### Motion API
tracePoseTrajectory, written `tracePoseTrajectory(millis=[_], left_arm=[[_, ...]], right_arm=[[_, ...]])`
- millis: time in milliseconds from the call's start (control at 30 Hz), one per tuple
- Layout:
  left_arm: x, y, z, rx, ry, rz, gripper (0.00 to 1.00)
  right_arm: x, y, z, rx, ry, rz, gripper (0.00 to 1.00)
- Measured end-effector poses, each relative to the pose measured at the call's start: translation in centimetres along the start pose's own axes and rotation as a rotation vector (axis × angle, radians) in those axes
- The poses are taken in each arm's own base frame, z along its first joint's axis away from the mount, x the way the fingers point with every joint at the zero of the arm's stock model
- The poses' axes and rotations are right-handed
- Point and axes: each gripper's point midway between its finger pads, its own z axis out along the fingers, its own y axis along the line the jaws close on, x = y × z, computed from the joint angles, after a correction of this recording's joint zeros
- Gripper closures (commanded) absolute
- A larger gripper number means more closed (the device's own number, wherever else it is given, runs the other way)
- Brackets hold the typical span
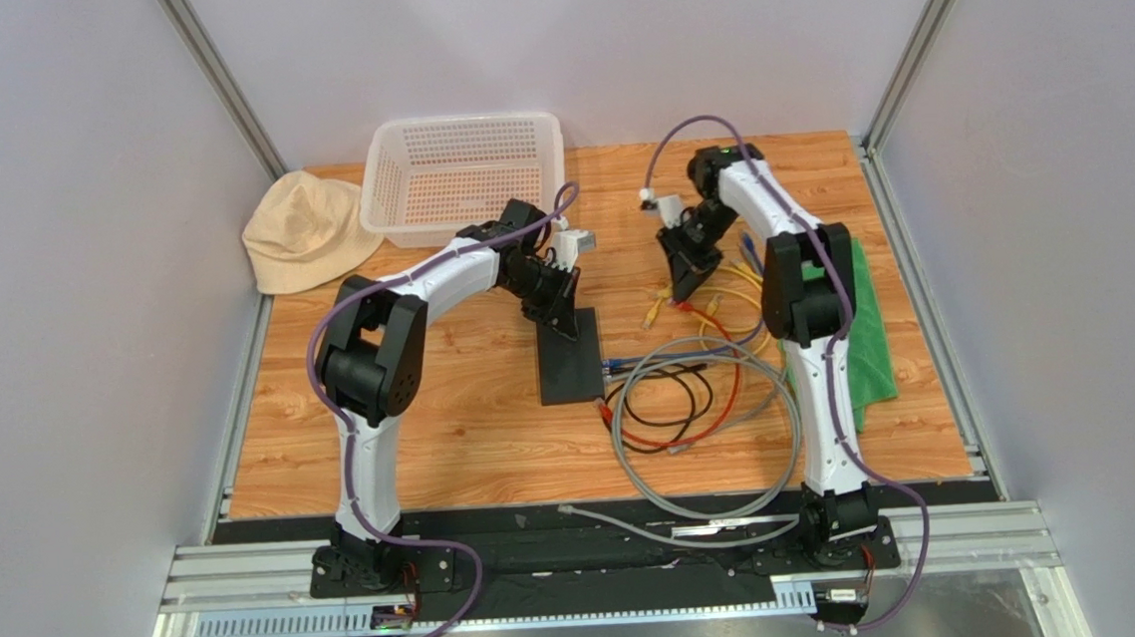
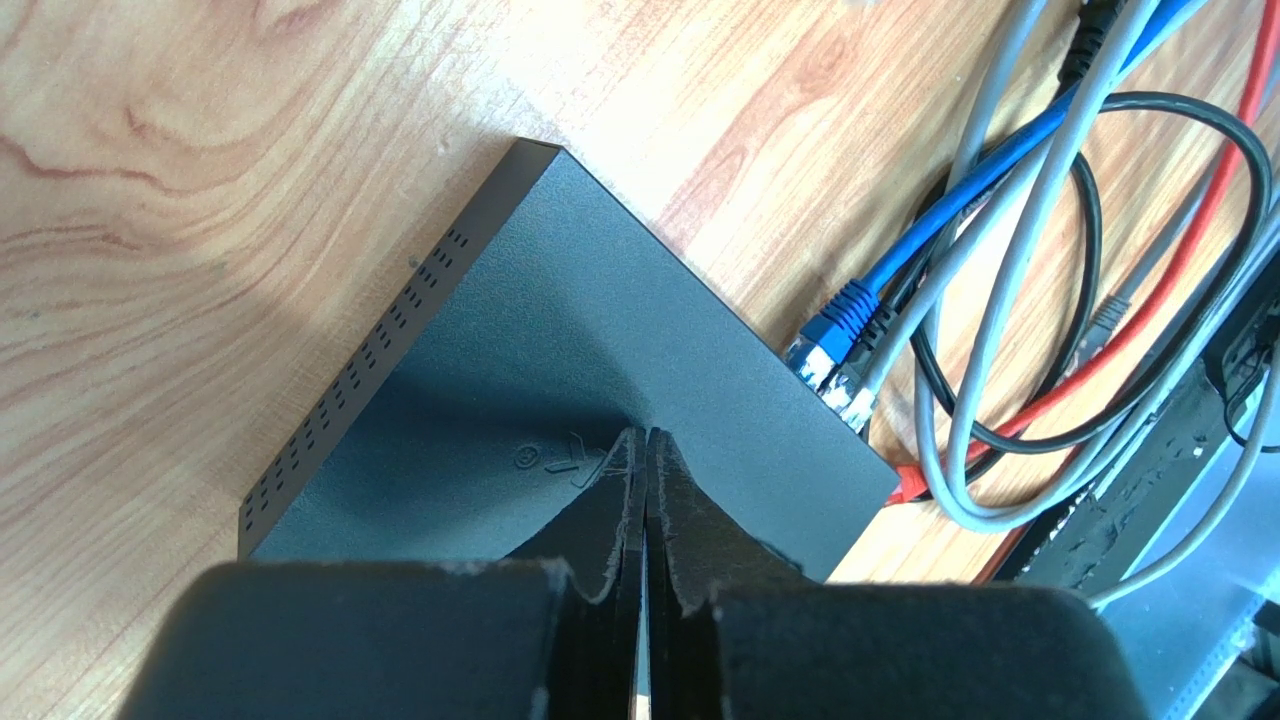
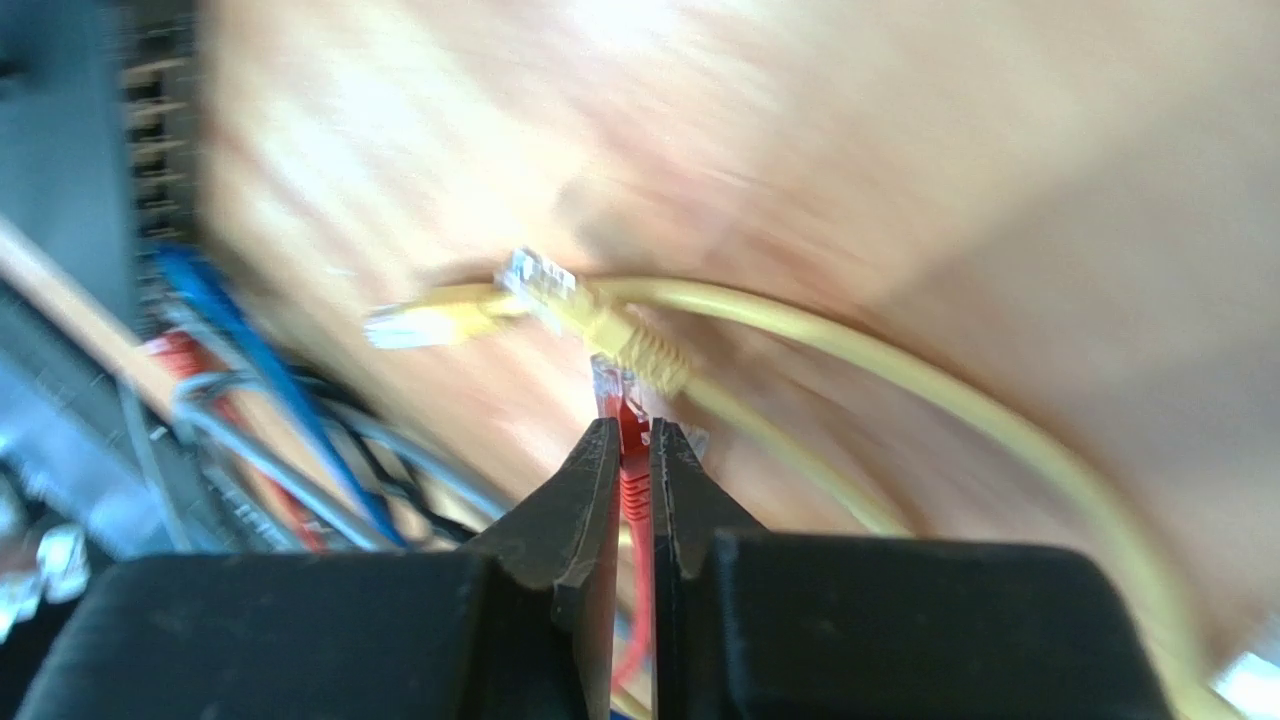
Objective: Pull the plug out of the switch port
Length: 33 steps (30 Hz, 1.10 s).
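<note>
The switch (image 1: 569, 361) is a flat black box lying on the wooden table; it also shows in the left wrist view (image 2: 601, 330). A blue plug (image 2: 831, 327) and a grey plug (image 2: 857, 396) sit in its sockets. My left gripper (image 1: 564, 313) is shut and empty, its tips (image 2: 649, 438) resting on the switch's top. My right gripper (image 1: 683, 290) is shut on a red plug (image 3: 627, 438) and holds it above the table to the right of the switch, clear of the sockets, its clear tip (image 3: 609, 384) near two loose yellow plugs (image 3: 594, 311).
A tangle of grey, black, red and blue cables (image 1: 692, 400) lies right of the switch. A white basket (image 1: 466, 176) and a beige hat (image 1: 305, 232) are at the back left. A green cloth (image 1: 868, 335) lies along the right edge.
</note>
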Motion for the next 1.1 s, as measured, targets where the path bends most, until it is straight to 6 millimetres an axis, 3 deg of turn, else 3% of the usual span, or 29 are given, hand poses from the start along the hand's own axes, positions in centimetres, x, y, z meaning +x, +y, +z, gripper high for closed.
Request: tracePoseTrajectory(millis=[133,200,233,267,300,433,567,667,767,833,933,1000,1100], left_arm=[[0.0,0.0,0.0,0.000,0.000,0.002,1.00],[0.0,0.0,0.0,0.000,0.000,0.002,1.00],[0.0,0.0,0.0,0.001,0.000,0.003,1.00],[0.0,0.0,0.0,0.001,0.000,0.004,1.00],[0.0,0.0,0.0,0.001,0.001,0.005,1.00],[0.0,0.0,-0.2,-0.001,-0.001,0.015,1.00],[0.2,0.1,-0.5,-0.018,0.007,0.028,0.96],[0.5,-0.4,-1.2,-0.016,0.006,0.038,0.92],[0.4,-1.3,-2.4,-0.006,-0.012,0.068,0.89],[0.2,-2.1,-3.2,0.010,-0.028,0.094,0.89],[0.3,-2.7,-3.8,0.027,-0.039,0.126,0.95],[0.8,-2.6,-3.6,0.032,-0.029,0.135,1.00],[2.1,-2.3,-3.2,0.036,0.002,0.133,1.00]], right_arm=[[0.5,-4.7,-3.1,0.094,-0.062,0.063,1.00],[1.3,-6.2,-3.9,0.122,-0.065,0.099,0.92],[1.5,-6.5,-4.1,0.127,-0.065,0.107,0.86],[1.5,-6.5,-4.1,0.128,-0.066,0.111,0.71],[1.5,-6.4,-4.1,0.127,-0.065,0.111,0.65],[0.2,-4.8,-4.3,0.114,-0.089,0.085,0.49],[-1.0,-1.1,-6.0,0.059,-0.189,0.031,0.38],[-2.1,2.7,-7.9,-0.004,-0.287,-0.031,0.39],[-3.6,5.5,-8.4,-0.074,-0.340,-0.100,0.41],[-4.1,7.4,-7.2,-0.136,-0.320,-0.142,0.42],[-3.9,10.4,-3.1,-0.238,-0.226,-0.196,0.44],[-3.0,11.7,-0.1,-0.291,-0.156,-0.209,0.45],[-0.6,13.7,3.9,-0.362,-0.029,-0.208,0.46]])
